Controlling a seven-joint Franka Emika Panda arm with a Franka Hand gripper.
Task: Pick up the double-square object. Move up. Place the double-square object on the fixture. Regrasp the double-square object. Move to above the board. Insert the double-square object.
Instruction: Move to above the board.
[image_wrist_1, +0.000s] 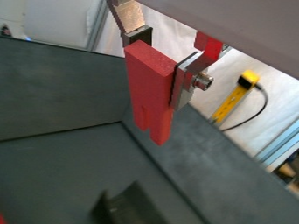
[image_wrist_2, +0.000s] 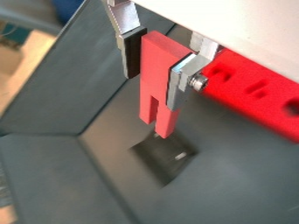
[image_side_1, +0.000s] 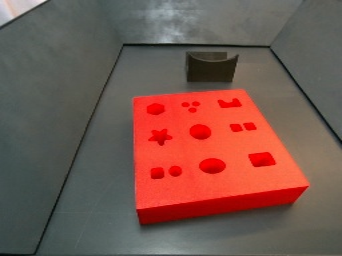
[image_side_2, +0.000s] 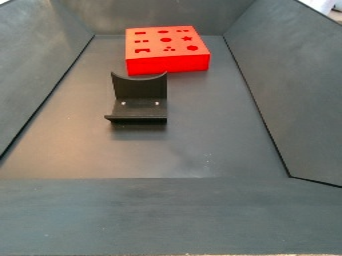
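Note:
My gripper (image_wrist_1: 162, 63) is shut on the double-square object (image_wrist_1: 149, 92), a small red elongated block with a slot in its free end. The block hangs down between the silver fingers (image_wrist_2: 181, 83), and in a wrist view its slotted end hovers above the dark fixture (image_wrist_2: 163, 156). The red board (image_wrist_2: 233, 66) lies just past the gripper (image_wrist_2: 156, 70). Both side views show the board (image_side_1: 227, 190) and the fixture (image_side_1: 210, 66) on the dark floor, while the gripper and block are out of those views. The fixture (image_side_2: 136, 100) stands in front of the board (image_side_2: 167, 62) with nothing on it.
Dark sloping walls (image_side_2: 47, 80) enclose the floor on all sides. A yellow tool (image_wrist_1: 233, 96) with a black cable lies outside the wall. The fixture's edge (image_wrist_1: 128, 206) shows below the held block.

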